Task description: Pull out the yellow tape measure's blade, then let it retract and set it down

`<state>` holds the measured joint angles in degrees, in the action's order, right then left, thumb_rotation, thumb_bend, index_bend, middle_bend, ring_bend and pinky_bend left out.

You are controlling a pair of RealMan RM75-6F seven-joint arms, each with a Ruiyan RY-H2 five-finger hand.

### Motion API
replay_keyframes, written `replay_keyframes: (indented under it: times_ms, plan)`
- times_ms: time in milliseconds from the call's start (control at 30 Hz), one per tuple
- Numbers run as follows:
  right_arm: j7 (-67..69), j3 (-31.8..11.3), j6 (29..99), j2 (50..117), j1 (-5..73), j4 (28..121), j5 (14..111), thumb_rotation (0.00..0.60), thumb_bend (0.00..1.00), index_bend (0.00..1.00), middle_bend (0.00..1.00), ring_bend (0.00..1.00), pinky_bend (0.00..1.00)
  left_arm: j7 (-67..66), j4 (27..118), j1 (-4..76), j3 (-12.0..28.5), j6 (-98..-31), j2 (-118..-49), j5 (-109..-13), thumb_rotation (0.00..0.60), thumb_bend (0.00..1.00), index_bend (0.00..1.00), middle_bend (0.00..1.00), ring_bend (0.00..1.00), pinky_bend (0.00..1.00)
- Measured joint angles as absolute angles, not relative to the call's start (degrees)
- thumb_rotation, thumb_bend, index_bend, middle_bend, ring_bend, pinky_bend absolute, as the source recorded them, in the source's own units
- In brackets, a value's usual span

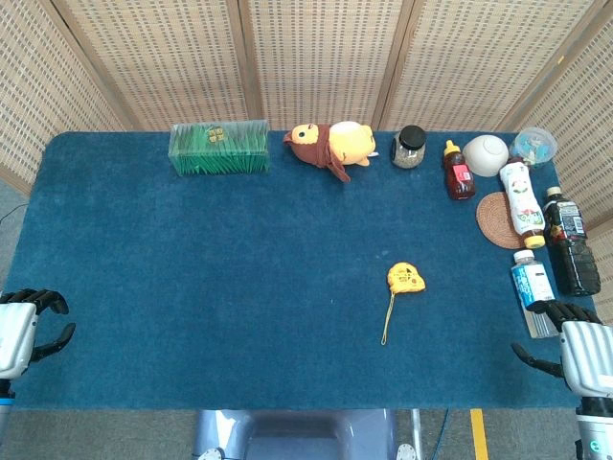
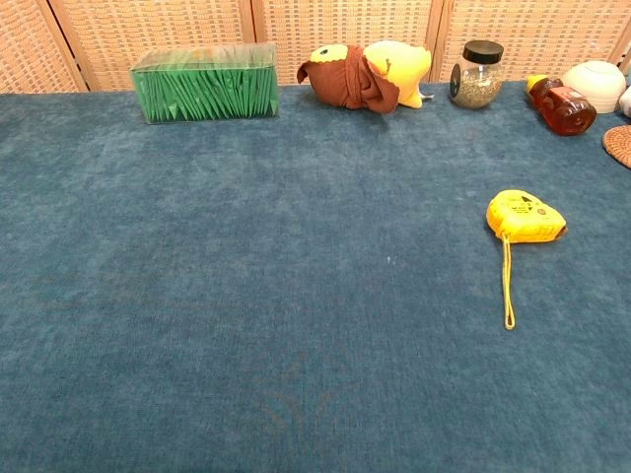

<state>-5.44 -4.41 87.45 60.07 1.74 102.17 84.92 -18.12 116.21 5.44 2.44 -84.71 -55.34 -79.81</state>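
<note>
We see nothing started: yellow tape measure (image 1: 406,278) lies untouched on the bench (image 1: 192,287), blade in, forward and inward of our right hand (image 1: 575,347), far from left hand (image 1: 24,326), both holding nothing with fingers loosely apart; grasp, pull, retract, set-down all remain.

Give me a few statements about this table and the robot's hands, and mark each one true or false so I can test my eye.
1. The yellow tape measure lies on the blue table, held by neither hand. True.
2. The right hand grips a bottle. False: it holds nothing, at the table's near edge.
3. A yellow strap trails from the tape measure toward the robot. True.
4. The plush toy sits inside the green box. False: it lies beside it, apart.
5. The left hand rests on the tape measure. False: it is at the opposite near corner.
</note>
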Motion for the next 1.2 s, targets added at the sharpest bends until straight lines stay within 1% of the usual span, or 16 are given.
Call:
replay_keyframes:
  times_ms: [367, 567, 833, 1000, 1200]
  plan:
    - [-4.6, -4.2, 87.3, 60.1, 1.9, 101.6, 85.5, 0.506, 0.19, 0.36, 0.40, 0.37, 0.35, -18.9, 117.0, 5.7, 3.2, -85.3, -54.6, -80.0, 0.600, 0.27, 0.51, 0.51, 0.38, 0.38]
    - [-4.3, -4.0, 85.8, 60.0, 2.8, 101.6, 86.3, 0.509, 0.19, 0.36, 0.40, 0.37, 0.38, -18.9, 117.5, 6.2, 3.5, -84.8, -53.6, -80.1, 0.600, 0.27, 0.51, 0.51, 0.38, 0.38]
    - [-1.5, -4.4, 79.2, 59.4, 7.5, 102.7, 87.8, 0.508, 0.19, 0.36, 0.40, 0.38, 0.42, -18.4, 118.5, 6.8, 4.0, -84.1, -52.0, -79.9, 0.600, 0.27, 0.51, 0.51, 0.38, 0.38]
    - [1.4, -5.6, 73.6, 59.0, 11.8, 102.8, 87.4, 0.508, 0.19, 0.33, 0.40, 0.39, 0.43, -18.1, 118.9, 7.3, 4.3, -83.8, -51.3, -79.9, 0.600, 0.27, 0.51, 0.51, 0.38, 0.38]
    - [3.5, -7.1, 66.4, 59.0, 17.0, 101.8, 85.5, 0.507, 0.19, 0.32, 0.40, 0.40, 0.44, -18.5, 119.7, 7.7, 4.6, -83.5, -50.3, -79.7, 0.600, 0.27, 0.51, 0.51, 0.38, 0.38]
